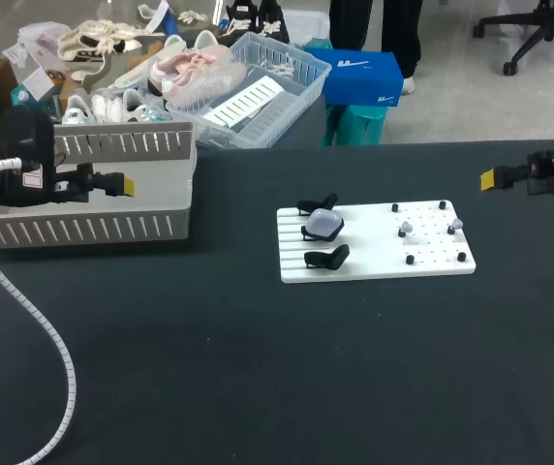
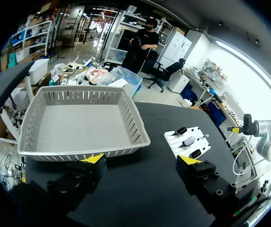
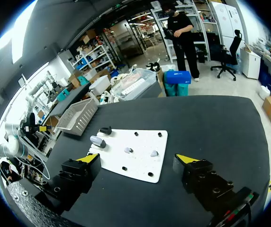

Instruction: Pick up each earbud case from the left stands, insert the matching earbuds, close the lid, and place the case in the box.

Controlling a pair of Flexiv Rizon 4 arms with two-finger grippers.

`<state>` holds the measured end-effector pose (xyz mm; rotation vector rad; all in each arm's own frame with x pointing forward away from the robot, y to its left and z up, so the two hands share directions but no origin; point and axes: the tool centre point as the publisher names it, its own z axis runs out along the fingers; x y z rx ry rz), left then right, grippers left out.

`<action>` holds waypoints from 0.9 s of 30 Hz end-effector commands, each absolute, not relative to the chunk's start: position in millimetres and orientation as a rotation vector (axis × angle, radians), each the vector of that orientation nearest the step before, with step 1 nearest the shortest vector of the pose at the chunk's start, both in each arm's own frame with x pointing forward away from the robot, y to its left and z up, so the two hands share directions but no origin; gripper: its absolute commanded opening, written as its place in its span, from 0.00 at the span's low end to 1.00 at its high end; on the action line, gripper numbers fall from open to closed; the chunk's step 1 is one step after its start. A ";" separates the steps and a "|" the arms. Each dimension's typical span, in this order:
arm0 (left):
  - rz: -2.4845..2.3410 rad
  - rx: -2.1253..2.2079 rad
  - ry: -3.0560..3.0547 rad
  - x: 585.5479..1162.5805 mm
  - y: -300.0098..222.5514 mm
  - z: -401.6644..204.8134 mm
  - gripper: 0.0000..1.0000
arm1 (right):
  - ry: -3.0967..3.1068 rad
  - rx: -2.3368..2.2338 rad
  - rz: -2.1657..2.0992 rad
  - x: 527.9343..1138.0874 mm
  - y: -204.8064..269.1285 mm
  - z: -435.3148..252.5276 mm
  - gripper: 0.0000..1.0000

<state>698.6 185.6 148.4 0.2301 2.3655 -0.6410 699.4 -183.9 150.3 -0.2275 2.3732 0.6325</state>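
Note:
A white board (image 1: 374, 263) lies mid-table. On its left stands sits a lavender earbud case (image 1: 323, 226), lid shut, between two black stands (image 1: 327, 258). Two pale earbuds (image 1: 406, 229) rest among black pegs on its right half. My left gripper (image 1: 122, 184) hovers open over the grey slatted box (image 1: 83, 229) at the left. My right gripper (image 1: 490, 177) hangs open off the board's far right. In the left wrist view the open gripper (image 2: 142, 161) sits at the box's near rim (image 2: 83, 153), with the case (image 2: 189, 141) ahead. The right wrist view's open gripper (image 3: 138, 160) looks onto the board (image 3: 140, 165), case (image 3: 97, 141) and earbuds (image 3: 128, 150).
The left arm's white corrugated cable (image 1: 45, 329) curves over the table's front left. Black pegs (image 1: 461, 257) stick up from the board's right half. The box (image 3: 78, 124) holds nothing.

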 end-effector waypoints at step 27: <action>-0.674 0.939 1.974 714.6 170.7 179.3 1.00 | 2.373 -0.230 0.635 700.0 -184.4 149.7 1.00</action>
